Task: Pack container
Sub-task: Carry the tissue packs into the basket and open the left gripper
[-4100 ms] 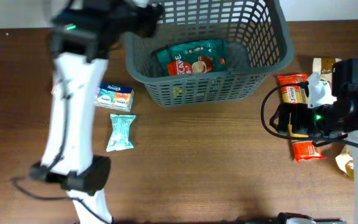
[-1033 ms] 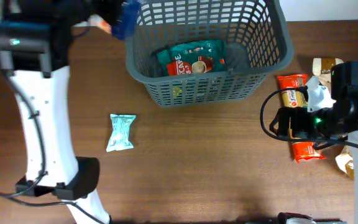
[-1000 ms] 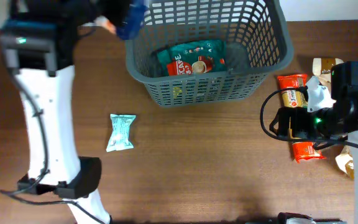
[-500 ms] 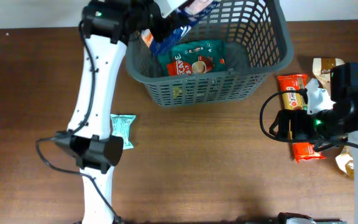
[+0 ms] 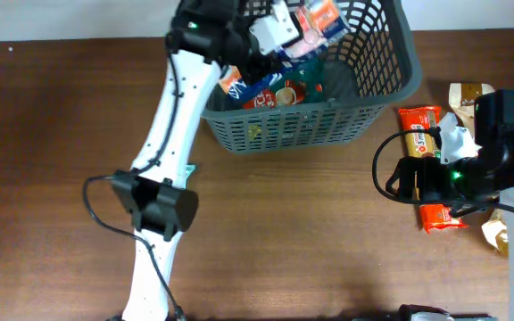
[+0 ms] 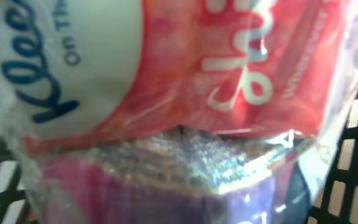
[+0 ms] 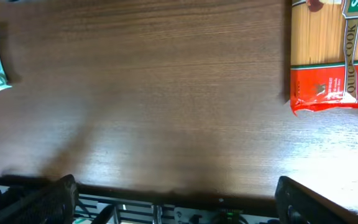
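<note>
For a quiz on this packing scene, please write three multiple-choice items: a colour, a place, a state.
1. What colour is the large slotted plastic basket? A dark grey; B yellow; C white.
2. Where is the pink and white plastic-wrapped tissue pack? A on the table; B above the basket; C under the right arm.
3. How is the right gripper? A shut on a packet; B open and empty; C out of view.
Answers: A, its lattice walls are dark grey; B, it hangs over the basket's opening; B, its fingers stand wide apart with nothing between.
</note>
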`<state>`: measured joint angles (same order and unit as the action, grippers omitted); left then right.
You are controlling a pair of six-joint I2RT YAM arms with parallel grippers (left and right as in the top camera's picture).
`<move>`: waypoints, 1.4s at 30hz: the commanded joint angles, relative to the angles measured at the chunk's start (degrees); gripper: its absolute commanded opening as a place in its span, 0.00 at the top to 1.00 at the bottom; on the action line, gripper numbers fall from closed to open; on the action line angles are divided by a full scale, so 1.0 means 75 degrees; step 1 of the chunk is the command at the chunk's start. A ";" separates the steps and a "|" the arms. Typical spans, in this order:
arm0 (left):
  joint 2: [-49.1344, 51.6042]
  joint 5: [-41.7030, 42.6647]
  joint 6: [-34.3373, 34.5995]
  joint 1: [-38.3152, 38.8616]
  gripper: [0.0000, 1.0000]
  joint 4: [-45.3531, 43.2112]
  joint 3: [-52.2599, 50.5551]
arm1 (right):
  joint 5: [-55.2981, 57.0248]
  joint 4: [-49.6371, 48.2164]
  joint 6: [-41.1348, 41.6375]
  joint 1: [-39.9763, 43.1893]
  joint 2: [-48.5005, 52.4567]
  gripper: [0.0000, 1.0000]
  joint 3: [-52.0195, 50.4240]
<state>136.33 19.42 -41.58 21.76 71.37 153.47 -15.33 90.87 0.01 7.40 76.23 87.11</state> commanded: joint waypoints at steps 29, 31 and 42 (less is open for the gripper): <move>-0.0877 -0.1603 0.1920 -0.0425 0.01 0.1259 0.3494 | -0.0131 0.0032 -0.0020 -0.0035 -0.0102 0.01 0.0131; -0.1294 -0.1676 0.2005 -0.0688 0.01 0.1483 0.3494 | -0.0131 0.0020 -0.0020 -0.0035 -0.0102 0.01 0.0131; -0.3634 -0.3066 0.2212 -0.1743 0.01 0.2020 0.1361 | -0.0128 -0.0239 -0.0020 -0.0035 -0.0102 0.01 0.0131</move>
<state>113.75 -1.61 -26.85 9.82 86.96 170.36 -15.75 89.45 -0.03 7.40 76.20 87.11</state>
